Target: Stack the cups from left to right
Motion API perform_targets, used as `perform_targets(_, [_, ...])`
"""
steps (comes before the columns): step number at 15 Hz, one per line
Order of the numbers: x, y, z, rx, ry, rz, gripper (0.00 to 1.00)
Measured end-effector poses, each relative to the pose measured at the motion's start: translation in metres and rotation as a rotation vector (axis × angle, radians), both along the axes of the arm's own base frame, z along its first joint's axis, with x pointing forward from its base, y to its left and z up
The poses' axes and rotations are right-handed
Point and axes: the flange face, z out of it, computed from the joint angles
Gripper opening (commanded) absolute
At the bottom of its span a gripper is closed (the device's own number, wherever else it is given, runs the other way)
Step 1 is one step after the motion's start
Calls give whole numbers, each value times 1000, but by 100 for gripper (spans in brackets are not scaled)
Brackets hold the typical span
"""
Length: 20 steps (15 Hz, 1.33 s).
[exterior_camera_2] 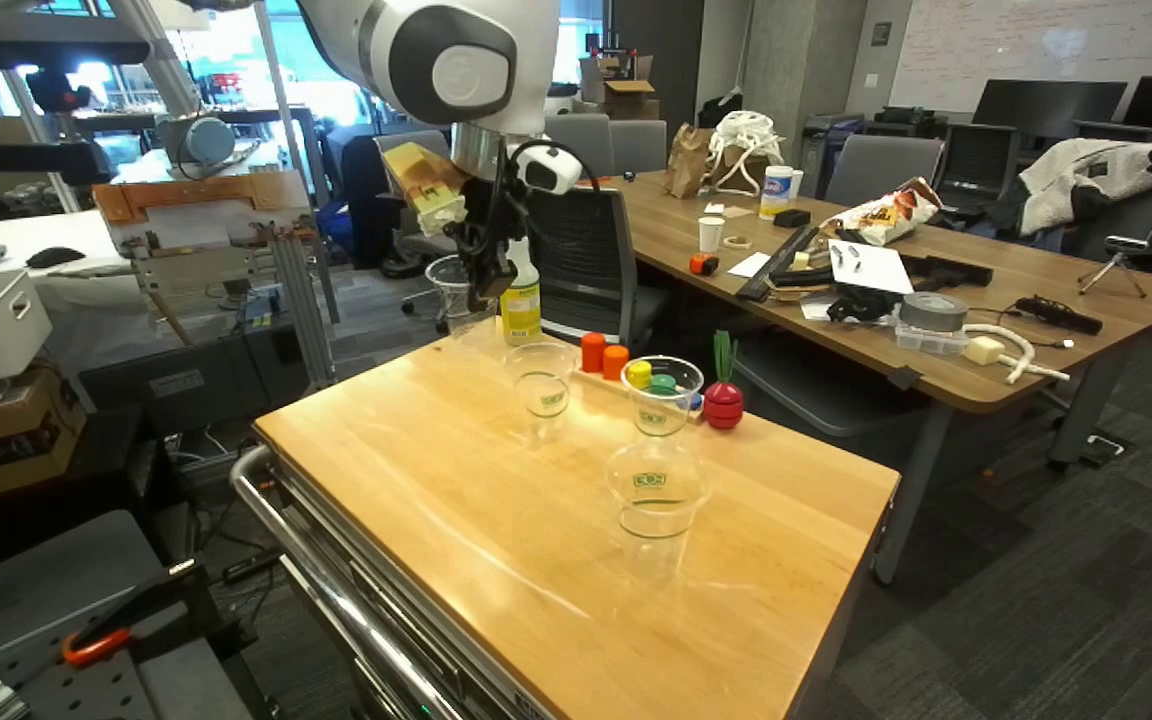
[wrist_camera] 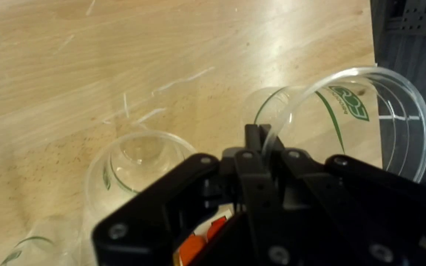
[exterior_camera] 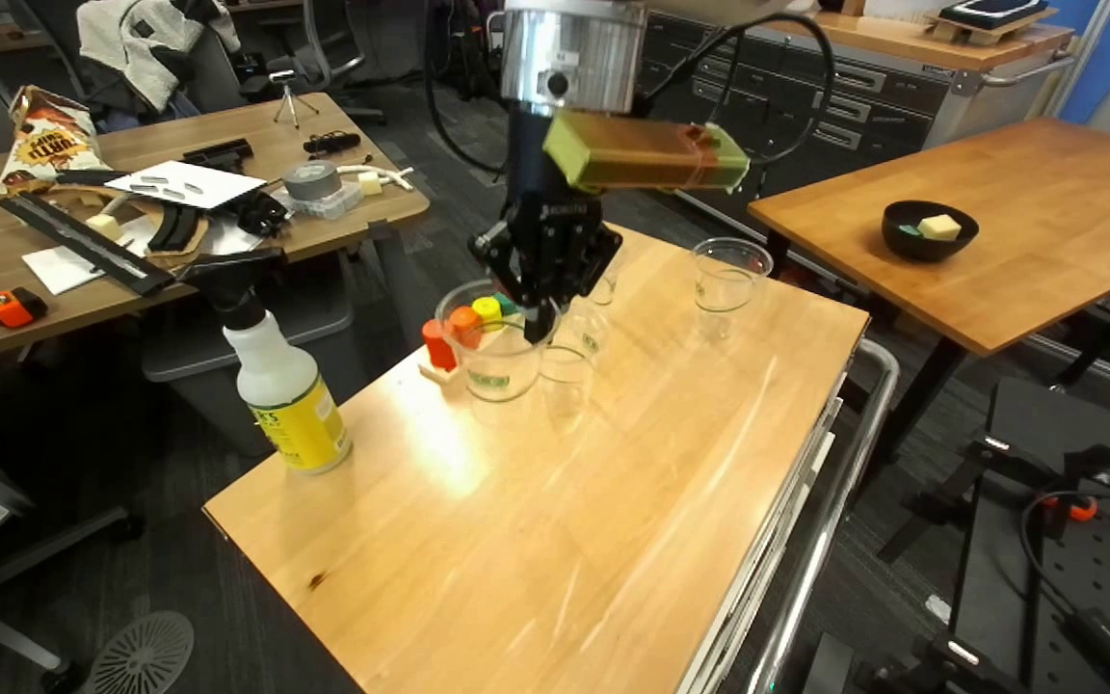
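The cups (exterior_camera_2: 658,490) are clear with green print, the pincer (wrist_camera: 259,135) black.

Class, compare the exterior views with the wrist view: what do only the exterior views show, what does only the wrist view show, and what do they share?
Only the exterior views: the bottle, snack bag and tape measure, all in both; also the bowl, in an exterior view.

Only the wrist view: small lettering beside the logo on the held cup, too small to make out in the exterior views.

Shared: the end effector, the held cup, other cups, the blocks, and the table beneath.
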Motion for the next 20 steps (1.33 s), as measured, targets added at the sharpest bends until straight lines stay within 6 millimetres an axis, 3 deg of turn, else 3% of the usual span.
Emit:
perform_targets(4, [4,-38,48,-3,-75,-77,6])
perform_targets(8, [6,-68,56,-13,-84,-136,7])
perform_targets(11, [6,-80,41,-19,-58,-159,6])
perform_targets(19, [5,-94,-34,-38,68,-183,3])
perform_targets(20, [5,-94,-41,-39,80,-183,31])
